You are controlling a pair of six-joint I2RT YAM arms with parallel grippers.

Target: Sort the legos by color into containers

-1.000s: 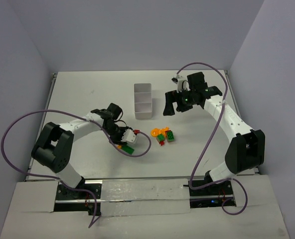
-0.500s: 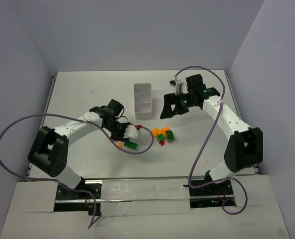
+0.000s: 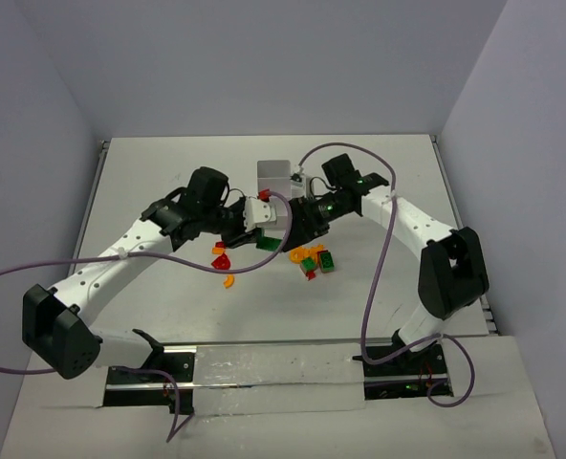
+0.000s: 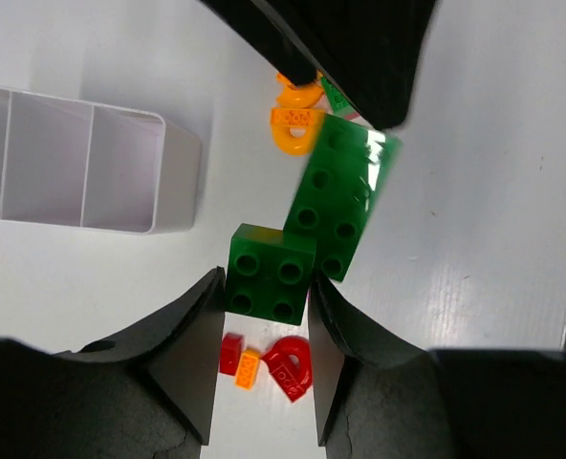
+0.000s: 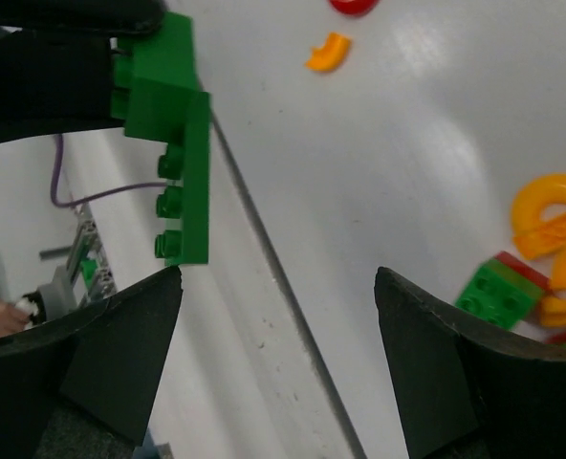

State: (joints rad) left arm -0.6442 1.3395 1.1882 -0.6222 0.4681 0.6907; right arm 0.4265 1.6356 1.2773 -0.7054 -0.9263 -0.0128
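My left pincer (image 4: pixel 269 287) pinching green square lego (image 4: pixel 272 275), mid-frame in left wrist view. Longer green lego (image 4: pixel 342 196) touching its upper right corner. White tray (image 4: pixel 173 182) upper left, apart from both. Orange curved lego (image 4: pixel 297 127) just above longer one. Red legos (image 4: pixel 288 365) bottom centre, on table (image 5: pixel 359 172) between my fingers. My right pincer (image 5: pixel 278 282) spread wide over table; longer green lego upper left of its frame.

Both look alike from my screen: left arm (image 3: pixel 101 273) and right arm (image 3: pixel 412 218) have white tubular links, chunky black joints and a purple cable (image 3: pixel 379 275) trailing off each. Fingers (image 4: pixel 183 354) are matte black; small green lights (image 3: pixel 358 178) dot the right arm.
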